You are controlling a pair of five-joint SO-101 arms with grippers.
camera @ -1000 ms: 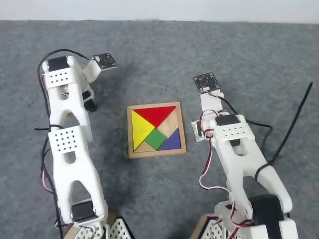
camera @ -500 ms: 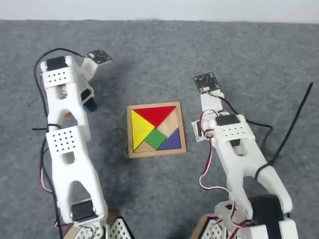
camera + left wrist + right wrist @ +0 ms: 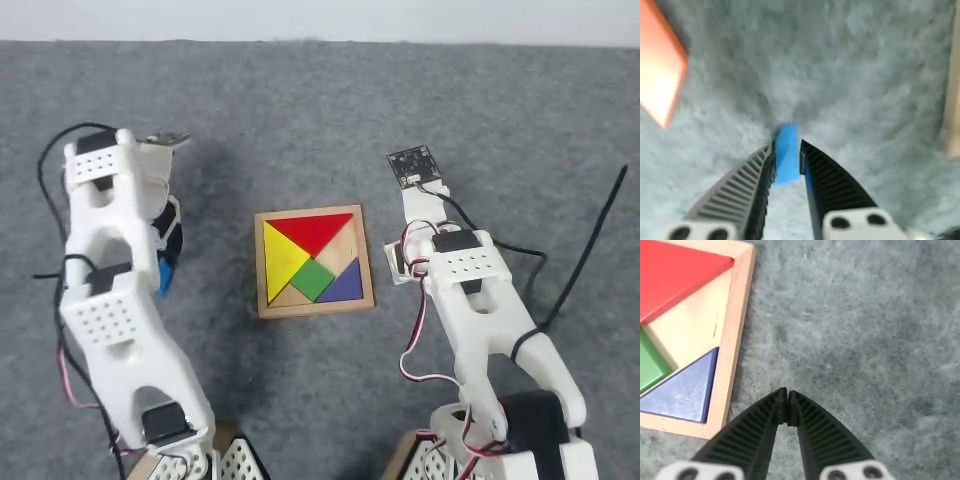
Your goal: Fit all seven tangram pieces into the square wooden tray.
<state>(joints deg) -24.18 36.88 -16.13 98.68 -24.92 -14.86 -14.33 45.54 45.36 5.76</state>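
- In the high view, the square wooden tray (image 3: 368,262) is seen on the grey carpet (image 3: 300,120) between the two arms.
- Four pieces are laid in the tray: a red triangle (image 3: 315,230), a yellow triangle (image 3: 280,257), a green square (image 3: 313,279) and a violet-blue triangle (image 3: 346,284). Some bare wood is left beside them.
- The left arm (image 3: 110,300) is placed well to the left of the tray, and a small blue piece (image 3: 164,272) is seen at it. The right arm (image 3: 470,290) is placed just beside the tray's right rim.
- In the left wrist view, the blue piece is gripped between the two fingers of the left gripper (image 3: 786,150), over the carpet. An orange piece (image 3: 660,82) is lying on the carpet, well apart from the tray.
- In the right wrist view, the right gripper (image 3: 786,399) is closed tip to tip over the carpet, just outside the tray corner where the violet-blue triangle is laid.
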